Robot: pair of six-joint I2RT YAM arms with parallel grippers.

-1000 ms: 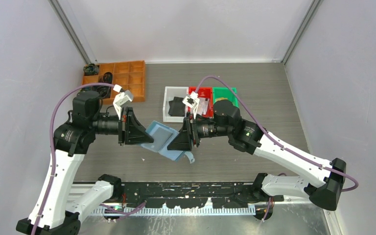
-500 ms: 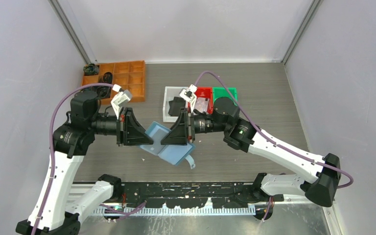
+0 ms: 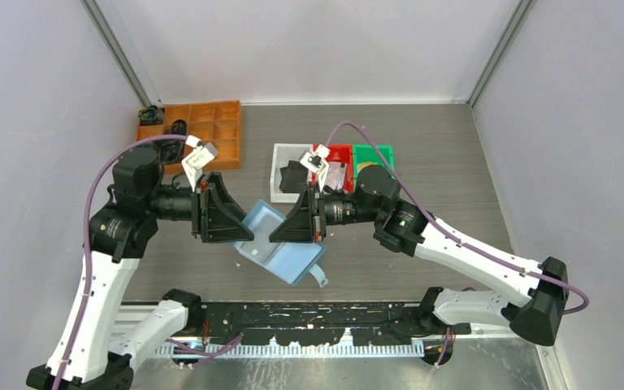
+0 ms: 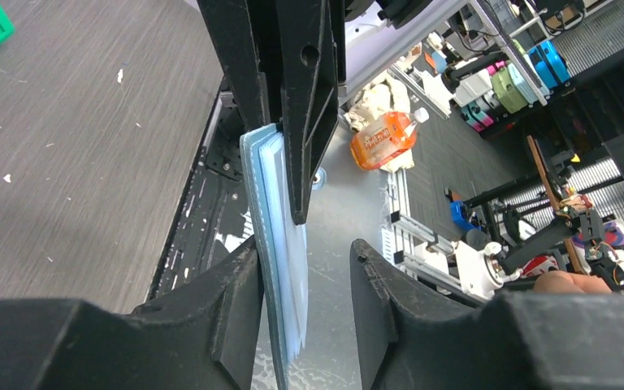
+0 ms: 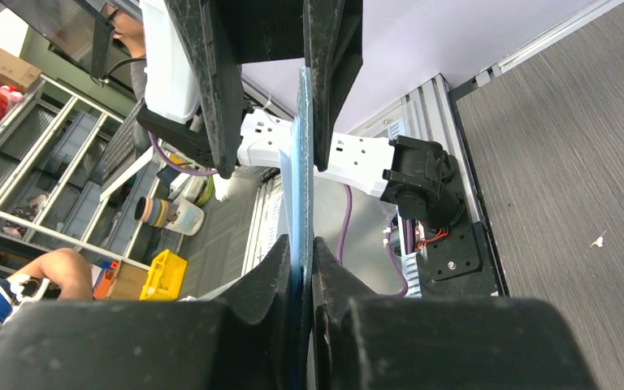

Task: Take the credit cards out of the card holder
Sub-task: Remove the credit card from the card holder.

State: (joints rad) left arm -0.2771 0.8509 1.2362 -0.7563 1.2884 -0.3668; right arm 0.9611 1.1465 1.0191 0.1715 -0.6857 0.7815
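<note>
The teal-blue card holder (image 3: 288,256) hangs folded open above the table's near middle, between the two arms. My right gripper (image 3: 286,230) is shut on it; in the right wrist view the holder (image 5: 296,179) runs edge-on up from the pinched right gripper (image 5: 301,244). My left gripper (image 3: 242,226) is open around the holder's other side. In the left wrist view the holder (image 4: 284,284) rests against one finger of the left gripper (image 4: 305,252), with a gap to the other. The credit cards are hidden; only pale blue layers show at the holder's edge.
An orange compartment tray (image 3: 203,130) sits at the back left. A white bin (image 3: 280,154), a red bin (image 3: 337,154) with pale flat items, and a green bin (image 3: 374,153) stand in a row behind the right arm. The metal rail (image 3: 317,313) lines the near edge.
My right gripper moved left onto the holder and shut on it. My left gripper, shut on the holder before, has opened. The holder has tipped slightly lower at its right end.
</note>
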